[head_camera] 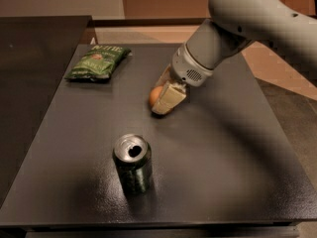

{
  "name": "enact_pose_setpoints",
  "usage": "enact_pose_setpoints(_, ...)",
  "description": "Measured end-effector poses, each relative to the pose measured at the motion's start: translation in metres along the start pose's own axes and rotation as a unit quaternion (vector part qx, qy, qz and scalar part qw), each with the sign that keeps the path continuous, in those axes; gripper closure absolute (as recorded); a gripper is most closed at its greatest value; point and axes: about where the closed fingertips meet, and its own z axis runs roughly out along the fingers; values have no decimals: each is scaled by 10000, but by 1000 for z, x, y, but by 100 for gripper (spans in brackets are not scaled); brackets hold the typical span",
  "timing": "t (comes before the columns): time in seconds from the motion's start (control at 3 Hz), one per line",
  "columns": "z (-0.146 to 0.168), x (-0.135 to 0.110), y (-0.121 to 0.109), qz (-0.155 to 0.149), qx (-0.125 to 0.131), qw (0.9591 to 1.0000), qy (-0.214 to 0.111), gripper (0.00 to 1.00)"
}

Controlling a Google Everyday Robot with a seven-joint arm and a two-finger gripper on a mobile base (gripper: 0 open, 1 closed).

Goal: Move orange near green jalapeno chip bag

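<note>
The orange (pixel 155 95) sits on the dark counter (pixel 223 157), a little toward the far side of its middle. The hand (pixel 163 102) is right at the fruit, pale against the black top, touching or overlapping its right side and hiding part of it. Whether the hand is closed on the orange or merely set against it, I cannot tell. The grey arm (pixel 233 29) comes down to it from the upper right.

The green jalapeno chip bag (pixel 98 62) lies flat near the far left corner of the counter, well apart from the orange. The stretch of counter between the two is bare. A dark metal drink can (pixel 132 161) stands upright toward the near edge, nearer the viewer than the orange and slightly to the left. It is not on the line between the fruit and the bag. Its top is opened, showing a dark hole.

White lettering runs along the far end of the bag, but it cannot be read. Below it is a pale picture. No writing can be made out on the can. A second dark surface (pixel 34 83) adjoins the counter on the left.
</note>
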Motion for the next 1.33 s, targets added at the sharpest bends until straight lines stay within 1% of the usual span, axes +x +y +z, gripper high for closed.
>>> enact_pose_setpoints(0.33,-7,-9,-18,4,100,9999,-26,89)
enact_pose_setpoints(0.67,-8,-27,-44,-13,156,9998,-97,100)
enact_pose_setpoints(1.33,19,-65,-96,-118,206,9996,-169,100)
